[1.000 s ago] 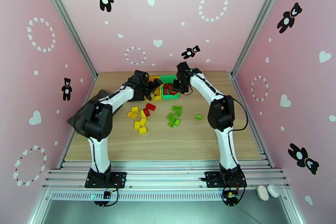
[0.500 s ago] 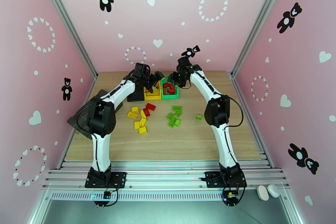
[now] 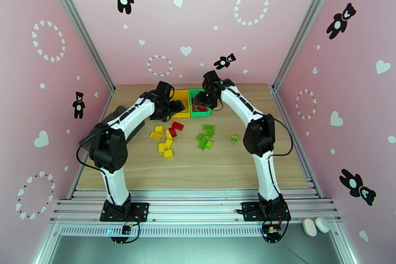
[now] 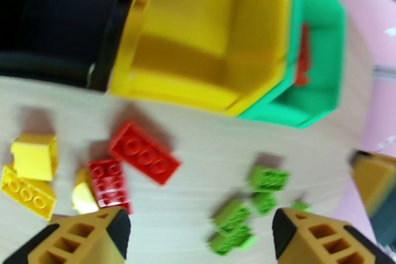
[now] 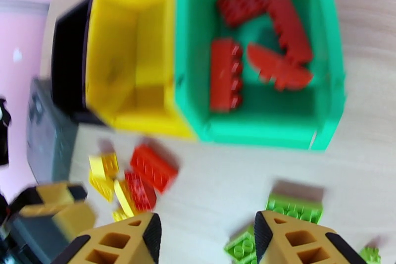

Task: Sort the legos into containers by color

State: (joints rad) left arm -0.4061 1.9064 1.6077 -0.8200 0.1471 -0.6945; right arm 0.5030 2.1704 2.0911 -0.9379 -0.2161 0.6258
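Observation:
Three containers stand in a row at the back: black bin (image 4: 59, 22), yellow bin (image 3: 181, 96) (image 4: 208, 37) and green bin (image 3: 200, 110) (image 5: 262, 111). Several red legos (image 5: 227, 74) lie in the green bin. Loose legos lie in front: red (image 3: 175, 126) (image 4: 143, 153), yellow (image 3: 159, 135) (image 4: 32, 156), green (image 3: 205, 137) (image 4: 267, 178). My left gripper (image 3: 174, 106) (image 4: 200, 240) hangs open and empty at the black bin's front, above the red and yellow bricks. My right gripper (image 3: 203, 101) (image 5: 205, 240) is open and empty over the green bin's near wall.
A dark grey tray (image 3: 111, 122) (image 5: 44, 131) lies at the left edge of the wooden table. One green brick (image 3: 234, 137) sits apart to the right. Pink walls close in the table on three sides.
My right gripper has opened above the green bin and shifted slightly left. My left gripper has drawn back from over the bins toward their near side, its jaws narrowing a little.

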